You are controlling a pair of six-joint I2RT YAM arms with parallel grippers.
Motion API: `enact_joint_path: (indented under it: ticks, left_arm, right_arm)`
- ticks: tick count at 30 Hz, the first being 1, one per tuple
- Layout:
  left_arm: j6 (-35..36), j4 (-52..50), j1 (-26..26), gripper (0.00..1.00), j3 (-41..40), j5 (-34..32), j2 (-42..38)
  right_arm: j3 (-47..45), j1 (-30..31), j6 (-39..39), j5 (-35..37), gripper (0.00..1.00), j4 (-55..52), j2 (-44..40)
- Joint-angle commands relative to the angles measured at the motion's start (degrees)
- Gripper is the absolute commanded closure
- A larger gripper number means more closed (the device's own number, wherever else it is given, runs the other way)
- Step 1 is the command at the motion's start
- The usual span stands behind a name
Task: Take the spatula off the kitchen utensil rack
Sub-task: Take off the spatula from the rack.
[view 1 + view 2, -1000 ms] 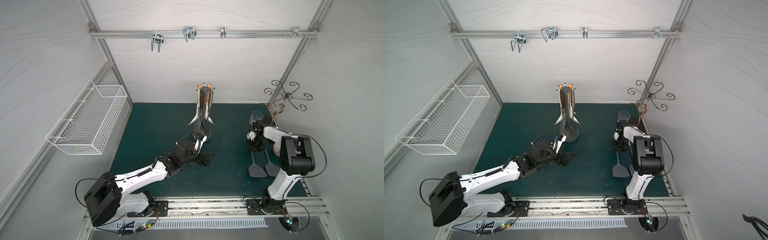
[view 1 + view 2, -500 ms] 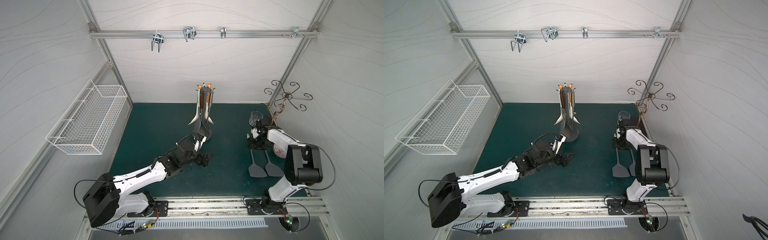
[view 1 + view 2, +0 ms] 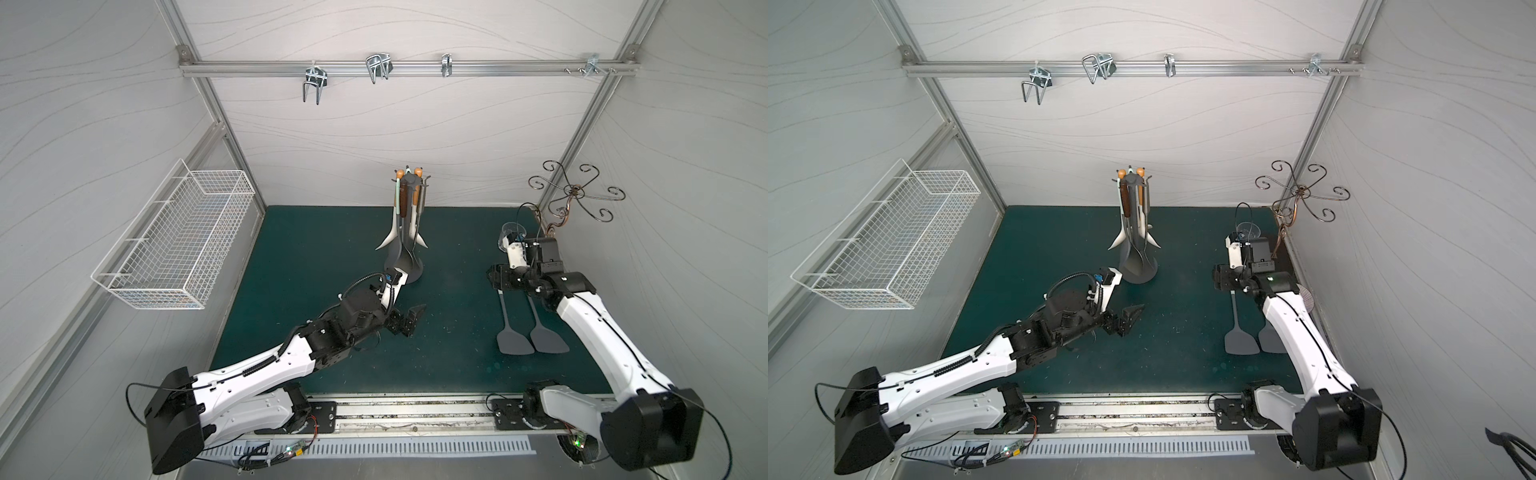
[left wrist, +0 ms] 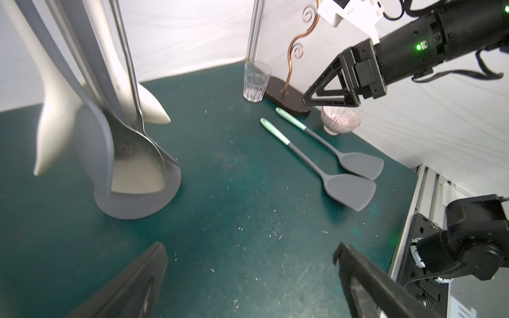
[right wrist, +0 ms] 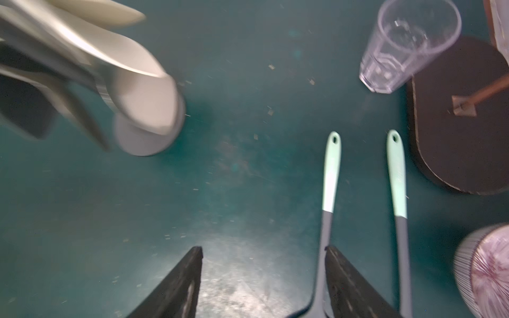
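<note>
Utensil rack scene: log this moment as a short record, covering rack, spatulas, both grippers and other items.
rack: upright, back middle of the green mat, several utensils hanging on it
spatulas: two, flat on the mat, side by side, right of the rack
left gripper: open, empty, above the mat before the rack
right gripper: open, empty, above one spatula's handle
other items: glass, bowl, copper stand along the right edge; wire basket on the left wall
</note>
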Motion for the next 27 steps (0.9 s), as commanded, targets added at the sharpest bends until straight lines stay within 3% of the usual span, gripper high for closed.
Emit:
enact_joint_path:
  ticks: [1, 10, 15, 27]
  left_arm:
    - [2.7, 2.3, -0.7, 0.0, -1.6, -3.1, -2.5]
    - [4.4, 4.0, -1.0, 0.0, -4.6, -4.5, -8.9]
    - [2.4, 3.8, -1.0, 0.0, -4.3, -8.9, -9.6]
    - [0.5, 1.9, -1.0, 0.0, -3.3, -16.5, -8.7]
  right_arm:
    - [-1.2, 2.6, 1.2, -4.9, 0.29, 0.8, -4.0]
    - [-4.6, 11.8, 1.2, -9.0, 0.27, 5.7, -14.6]
    - [-7.0, 15.5, 1.0, -10.2, 0.24, 9.9, -18.8]
    - [-11.6, 16.1, 2.0, -12.1, 0.21, 20.3, -17.8]
